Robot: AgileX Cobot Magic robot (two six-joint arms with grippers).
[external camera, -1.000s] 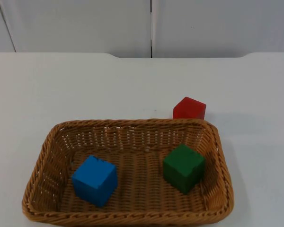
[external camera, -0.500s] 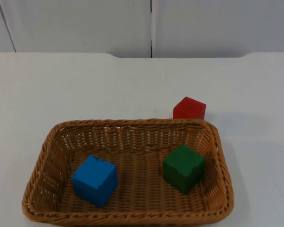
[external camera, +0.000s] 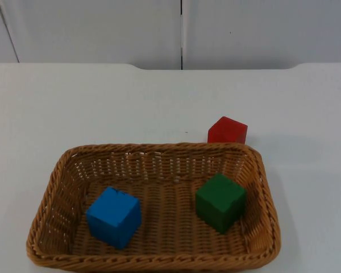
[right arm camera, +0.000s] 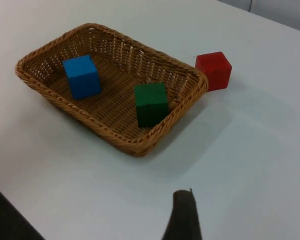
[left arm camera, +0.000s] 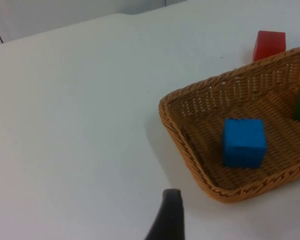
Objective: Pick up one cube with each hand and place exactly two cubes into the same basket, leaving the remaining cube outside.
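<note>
1. A woven wicker basket [external camera: 51, 199] is sitting on the white table [external camera: 74, 108], near its front edge in the top view.
2. A blue cube [external camera: 114, 216] is lying inside the basket on the left arm's side, turned a little so that one corner is facing forward.
3. A green cube [external camera: 220, 201] is resting inside the basket on the right arm's side, close to the side wall and well apart from the blue one.
4. A red cube [external camera: 227, 131] is standing on the table outside the basket — just beyond the far rim near the far right corner; whether it is touching the wicker cannot be told.
5. The left gripper [left arm camera: 166, 220] is hanging above bare table beside the basket's left end, holding nothing; one dark fingertip is showing, and how far the fingers are apart cannot be told.
6. The right gripper [right arm camera: 184, 217] is hovering over bare table off the basket's right side — also holding nothing, with one fingertip showing and its opening impossible to judge.
7. Behind the table a grey partition wall [external camera: 102, 28] is running across.
</note>
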